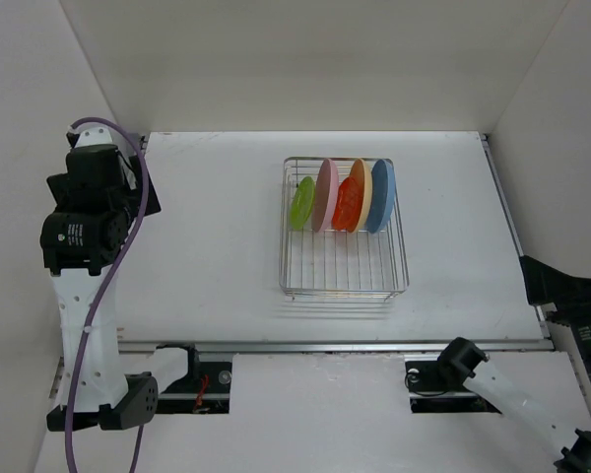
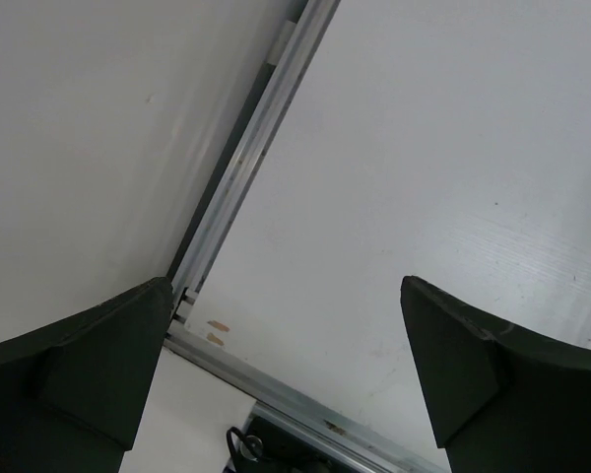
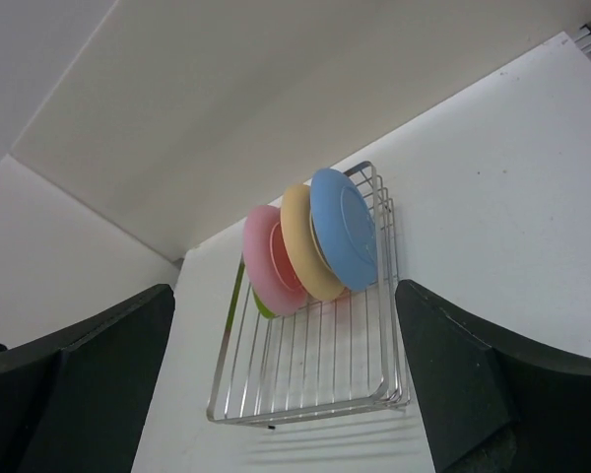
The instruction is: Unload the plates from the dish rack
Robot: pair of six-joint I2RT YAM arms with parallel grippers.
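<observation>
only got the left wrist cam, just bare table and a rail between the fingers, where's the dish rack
Observer: The dish rack sits right of centre on the table, well to the right of the left gripper.
Operator: how many plates in it
Observer: Five, standing on edge at its far end: green plate, pink plate, red plate, yellow plate, blue plate, left to right.
Operator: right gripper holding one
Observer: No, the right gripper is open and empty.
</observation>
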